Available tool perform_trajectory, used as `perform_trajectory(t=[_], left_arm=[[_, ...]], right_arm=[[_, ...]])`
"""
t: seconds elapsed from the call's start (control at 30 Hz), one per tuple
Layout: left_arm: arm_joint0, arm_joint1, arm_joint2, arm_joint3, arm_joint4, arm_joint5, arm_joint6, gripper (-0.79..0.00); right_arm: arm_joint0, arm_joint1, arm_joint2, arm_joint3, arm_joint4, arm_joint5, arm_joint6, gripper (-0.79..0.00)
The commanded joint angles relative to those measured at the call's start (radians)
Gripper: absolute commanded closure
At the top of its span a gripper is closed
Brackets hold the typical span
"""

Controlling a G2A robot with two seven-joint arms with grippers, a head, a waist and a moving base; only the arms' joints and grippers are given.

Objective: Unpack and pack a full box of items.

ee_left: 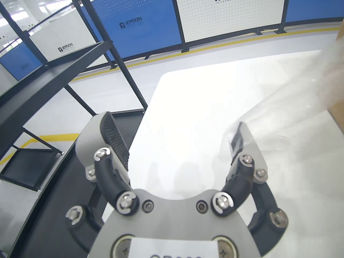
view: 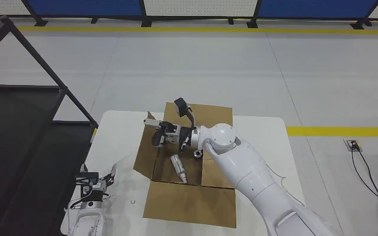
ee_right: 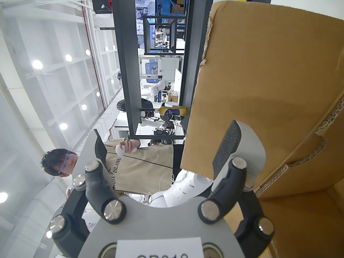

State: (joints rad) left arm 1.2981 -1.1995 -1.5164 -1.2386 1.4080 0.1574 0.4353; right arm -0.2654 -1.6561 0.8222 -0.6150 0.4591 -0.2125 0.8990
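Observation:
An open cardboard box stands on the white table with its flaps spread outward. A white tube-like item lies on the box floor. My right gripper hovers at the top of the box's left flap. In the right wrist view this gripper is open, and the flap's edge stands between its fingers without being pinched. My left gripper rests low over the table's near left corner; it is open with nothing between its fingers.
A black metal rack stands just left of the table, close to the left arm. The box's cardboard side shows far off in the left wrist view. Clear plastic film lies between the left gripper and the box.

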Motion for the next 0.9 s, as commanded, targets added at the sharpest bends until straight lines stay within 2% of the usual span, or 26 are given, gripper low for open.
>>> perform_trajectory(t=[0.0,0.23,0.3,0.47,0.87], left_arm=[[0.027,0.0,-0.01,-0.026,0.007,0.014,0.003,-0.785],[0.125,0.002,-0.063,-0.132,0.008,0.057,0.029,-0.785],[0.146,0.003,-0.074,-0.156,-0.007,0.026,0.032,-0.785],[0.186,0.004,-0.086,-0.206,0.038,0.041,0.054,-0.785],[0.198,-0.001,-0.108,-0.251,0.038,0.04,0.056,-0.785]], right_arm=[[0.004,-0.003,0.001,0.009,-0.001,0.001,0.002,-0.785],[0.019,-0.014,0.007,0.039,-0.003,0.005,0.003,-0.785],[0.023,-0.017,0.007,0.047,-0.004,0.006,0.003,-0.785],[0.032,-0.026,0.008,0.067,-0.009,0.011,0.002,-0.785],[0.048,-0.039,0.024,0.108,-0.009,0.0,0.011,-0.785]])
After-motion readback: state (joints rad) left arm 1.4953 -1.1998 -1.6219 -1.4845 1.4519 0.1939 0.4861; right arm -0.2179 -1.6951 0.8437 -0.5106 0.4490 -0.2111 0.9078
